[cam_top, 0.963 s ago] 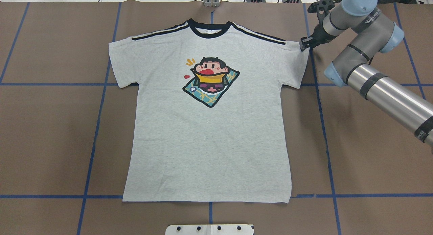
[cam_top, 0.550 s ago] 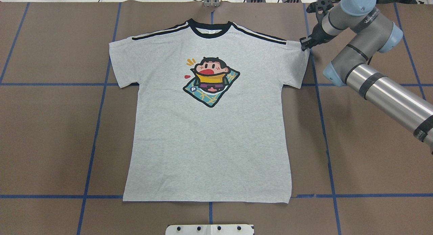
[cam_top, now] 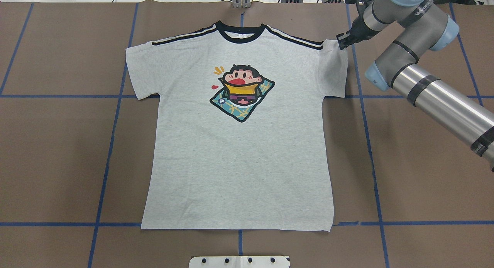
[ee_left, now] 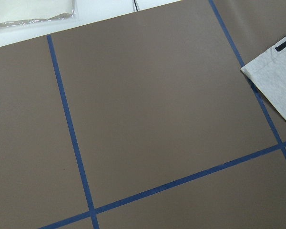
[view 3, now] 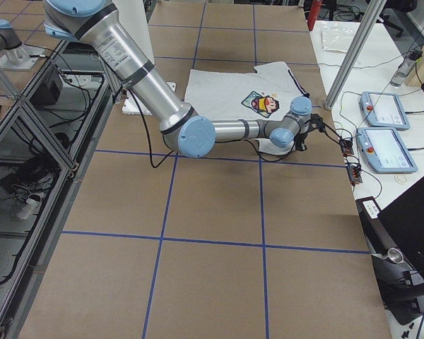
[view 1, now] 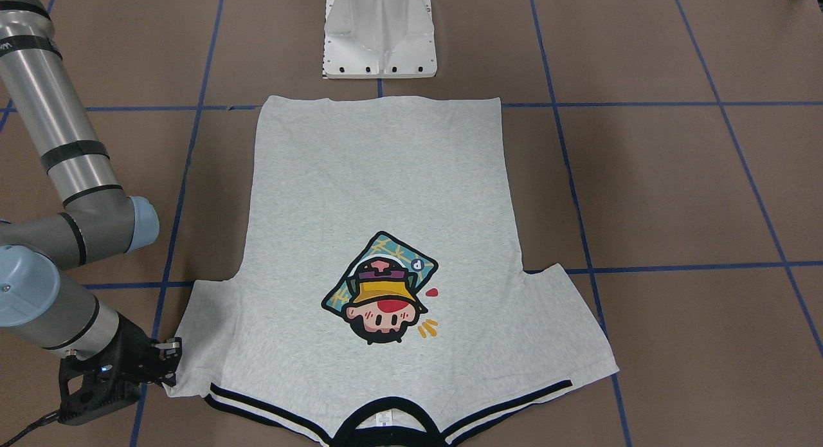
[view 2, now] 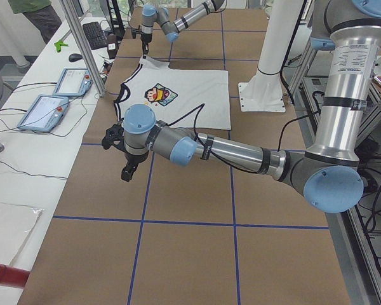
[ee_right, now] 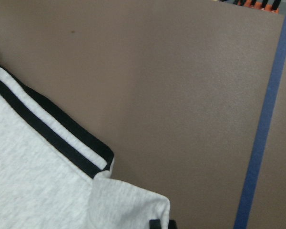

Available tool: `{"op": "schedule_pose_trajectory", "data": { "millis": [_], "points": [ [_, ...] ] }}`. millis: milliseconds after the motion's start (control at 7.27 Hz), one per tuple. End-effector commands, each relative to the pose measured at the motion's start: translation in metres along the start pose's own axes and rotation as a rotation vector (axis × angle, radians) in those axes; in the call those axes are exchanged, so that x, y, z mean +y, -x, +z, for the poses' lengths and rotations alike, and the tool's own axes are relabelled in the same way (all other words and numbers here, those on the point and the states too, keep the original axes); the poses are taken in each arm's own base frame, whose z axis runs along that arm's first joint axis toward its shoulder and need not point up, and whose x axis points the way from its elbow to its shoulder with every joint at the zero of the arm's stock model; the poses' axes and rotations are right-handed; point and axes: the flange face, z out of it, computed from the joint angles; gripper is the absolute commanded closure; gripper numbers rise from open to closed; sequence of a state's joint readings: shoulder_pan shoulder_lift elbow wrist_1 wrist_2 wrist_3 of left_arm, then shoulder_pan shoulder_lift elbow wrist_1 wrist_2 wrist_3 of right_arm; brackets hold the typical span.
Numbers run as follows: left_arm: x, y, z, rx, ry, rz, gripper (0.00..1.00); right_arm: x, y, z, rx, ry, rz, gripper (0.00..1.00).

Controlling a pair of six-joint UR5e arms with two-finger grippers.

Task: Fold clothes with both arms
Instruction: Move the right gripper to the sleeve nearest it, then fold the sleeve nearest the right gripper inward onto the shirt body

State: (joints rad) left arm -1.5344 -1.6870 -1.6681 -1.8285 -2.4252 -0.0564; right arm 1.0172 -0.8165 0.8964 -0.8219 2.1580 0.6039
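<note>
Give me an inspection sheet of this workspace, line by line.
Surface: brown table with a blue tape grid, flat.
Job's things: T-shirt spread flat, print up; one sleeve corner raised.
Clutter: plastic bag beyond the brown surface's far left corner.
Hands: right hand shut on that sleeve corner; left hand over bare table, clear of the shirt, open or shut cannot be told.
Cables: black cable trails from the right hand.
Surroundings: white pedestal at the shirt's hem; two tablets on the side bench.

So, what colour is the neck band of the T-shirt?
Black. The neck band of the grey T-shirt shows best in the overhead exterior view.
</note>
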Motion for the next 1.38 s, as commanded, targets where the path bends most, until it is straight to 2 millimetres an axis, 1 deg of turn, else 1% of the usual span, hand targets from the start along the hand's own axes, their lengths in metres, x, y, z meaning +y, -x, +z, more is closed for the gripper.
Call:
{"op": "schedule_pose_trajectory", "data": {
  "millis": [0,275,413,550,688,825,963,1100,1238],
  "points": [
    [0.002,0.001,0.0,-0.001,0.001,-0.002,0.0,-0.008,0.058,-0.044,-0.079,0.036,0.024,1.0],
    [0.002,0.002,0.001,-0.001,0.002,-0.002,0.0,-0.006,0.113,-0.025,-0.097,0.061,0.095,1.0],
    [0.003,0.002,0.001,-0.001,0.003,-0.004,0.0,-0.015,0.13,-0.009,-0.039,0.033,0.095,1.0],
    [0.004,0.002,-0.003,-0.003,-0.004,-0.005,0.0,-0.022,0.152,0.016,0.05,-0.007,0.096,1.0],
    [0.006,0.003,-0.004,-0.004,-0.004,-0.007,0.0,-0.036,0.174,0.032,0.115,-0.031,0.125,1.0],
    [0.006,0.003,-0.004,-0.004,-0.004,-0.007,0.0,-0.048,0.187,0.045,0.17,-0.047,0.132,1.0],
    [0.007,0.006,-0.007,-0.007,-0.009,-0.011,0.0,-0.045,0.193,0.056,0.21,-0.061,0.125,1.0],
    [0.007,0.007,-0.009,-0.009,-0.012,-0.014,0.0,-0.043,0.197,0.062,0.222,-0.06,0.123,1.0],
    [0.007,0.007,-0.009,-0.009,-0.012,-0.015,0.0,-0.042,0.201,0.063,0.218,-0.058,0.119,0.8]
  ]
}}
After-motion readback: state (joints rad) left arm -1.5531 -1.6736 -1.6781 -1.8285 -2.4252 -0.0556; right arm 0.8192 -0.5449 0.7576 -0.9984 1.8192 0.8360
